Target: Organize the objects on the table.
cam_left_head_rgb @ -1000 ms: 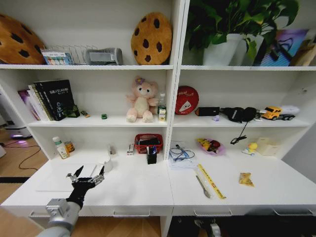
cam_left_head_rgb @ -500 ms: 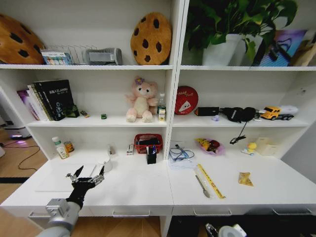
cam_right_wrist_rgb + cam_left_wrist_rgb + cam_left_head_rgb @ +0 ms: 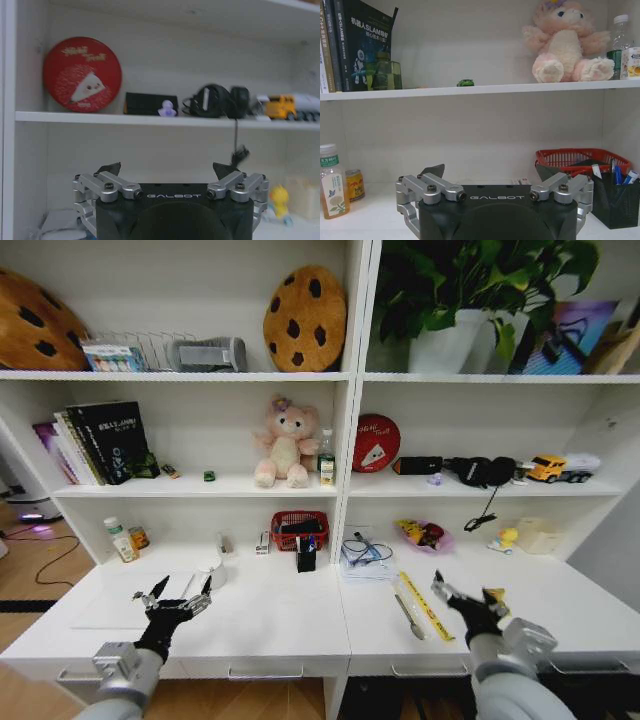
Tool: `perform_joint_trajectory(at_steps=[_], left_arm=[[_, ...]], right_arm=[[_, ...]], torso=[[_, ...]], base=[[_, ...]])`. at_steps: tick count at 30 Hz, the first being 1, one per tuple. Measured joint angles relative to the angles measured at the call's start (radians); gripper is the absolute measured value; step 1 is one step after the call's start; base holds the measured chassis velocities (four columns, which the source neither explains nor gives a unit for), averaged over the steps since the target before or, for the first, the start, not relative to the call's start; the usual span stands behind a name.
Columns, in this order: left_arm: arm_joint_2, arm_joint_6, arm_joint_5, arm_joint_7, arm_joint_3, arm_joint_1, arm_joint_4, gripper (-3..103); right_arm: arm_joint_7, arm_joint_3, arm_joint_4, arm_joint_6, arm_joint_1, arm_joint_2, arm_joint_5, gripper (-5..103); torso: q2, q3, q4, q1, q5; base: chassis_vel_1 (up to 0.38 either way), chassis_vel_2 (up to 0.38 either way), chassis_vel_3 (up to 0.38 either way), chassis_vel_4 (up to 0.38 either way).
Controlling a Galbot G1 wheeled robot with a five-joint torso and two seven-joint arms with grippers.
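Landmark: the small black mesh pen holder (image 3: 307,560) with blue pens, standing at the back of the long white desk (image 3: 290,625), just in front of the red wire basket (image 3: 300,527).

Left gripper (image 3: 172,596) hovered over the desk's front part, well left of the pen holder, fingers spread apart, nothing between them. A thin pale rectangular object lay flat under and beside it.

Right gripper (image 3: 462,597) hovered over the desk's front part, well right of the pen holder, fingers likewise apart and empty. A yellow ruler (image 3: 427,606) and a grey spoon lay between that gripper and the holder.
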Motion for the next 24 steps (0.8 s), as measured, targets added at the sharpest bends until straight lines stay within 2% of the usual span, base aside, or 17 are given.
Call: perform_joint_trajectory(at_steps=[1,2,3,4,5,7,8,10,12,16,20,23,24], left_arm=[[0.000,0.000,0.000,0.000,0.000,0.000,0.000,100],[0.000,0.000,0.000,0.000,0.000,0.000,0.000,100],[0.000,0.000,0.000,0.000,0.000,0.000,0.000,100],[0.000,0.000,0.000,0.000,0.000,0.000,0.000,100],[0.000,0.000,0.000,0.000,0.000,0.000,0.000,100],[0.000,0.000,0.000,0.000,0.000,0.000,0.000,100],[0.000,0.000,0.000,0.000,0.000,0.000,0.000,100],[0.000,0.000,0.000,0.000,0.000,0.000,0.000,100],[0.000,0.000,0.000,0.000,0.000,0.000,0.000,100],[0.000,0.000,0.000,0.000,0.000,0.000,0.000,100],[0.000,0.000,0.000,0.000,0.000,0.000,0.000,100],[0.000,0.000,0.000,0.000,0.000,0.000,0.000,100],[0.000,0.000,0.000,0.000,0.000,0.000,0.000,100]], right_arm=[[-0.045,0.009,-0.038,0.024,0.025,-0.016,-0.028,100],[-0.045,0.009,-0.038,0.024,0.025,-0.016,-0.028,100],[-0.092,0.019,-0.078,0.051,0.049,-0.030,-0.039,100],[-0.208,0.057,-0.179,0.092,0.097,-0.052,-0.045,100],[-0.208,0.057,-0.179,0.092,0.097,-0.052,-0.045,100],[-0.302,0.103,-0.260,0.104,0.115,-0.067,-0.033,103],[-0.302,0.103,-0.260,0.104,0.115,-0.067,-0.033,103],[-0.365,0.161,-0.310,0.103,0.095,-0.080,-0.012,96],[-0.371,0.171,-0.315,0.103,0.089,-0.081,-0.011,93],[-0.429,0.233,-0.307,0.100,0.018,-0.066,-0.011,102],[-0.434,0.240,-0.297,0.088,0.009,-0.058,0.007,95],[-0.427,0.238,-0.285,0.073,0.011,-0.057,0.032,80],[-0.427,0.238,-0.285,0.073,0.011,-0.057,0.032,80]], torso=[[0.000,0.000,0.0002,0.000,-0.0001],[0.000,0.000,0.0002,0.000,-0.0001],[0.000,0.000,0.0001,0.000,-0.0002],[0.000,0.000,0.0004,0.000,-0.0001],[0.000,0.000,0.0004,0.000,-0.0001],[0.000,0.000,0.0002,0.000,0.0001],[0.000,0.000,0.0002,0.000,0.0001],[0.000,0.000,0.0000,0.000,-0.0003],[0.000,0.000,-0.0002,0.000,-0.0003],[0.000,0.000,-0.0004,0.000,-0.0004],[0.000,0.000,-0.0001,0.000,-0.0006],[0.000,0.000,0.0001,0.000,-0.0006],[0.000,0.000,0.0001,0.000,-0.0006]], base=[[0.000,0.000,0.000,0.000],[0.000,0.000,0.000,0.000],[0.000,0.000,0.000,0.000],[0.000,0.000,0.000,0.000],[0.000,0.000,0.000,0.000],[0.000,0.000,0.000,0.000],[0.000,0.000,0.000,0.000],[0.000,0.000,0.000,0.000],[0.000,0.000,0.000,0.000],[0.000,0.000,0.000,0.000],[0.000,0.000,0.000,0.000],[-0.008,-0.023,0.031,0.018],[-0.025,-0.070,0.092,0.055]])
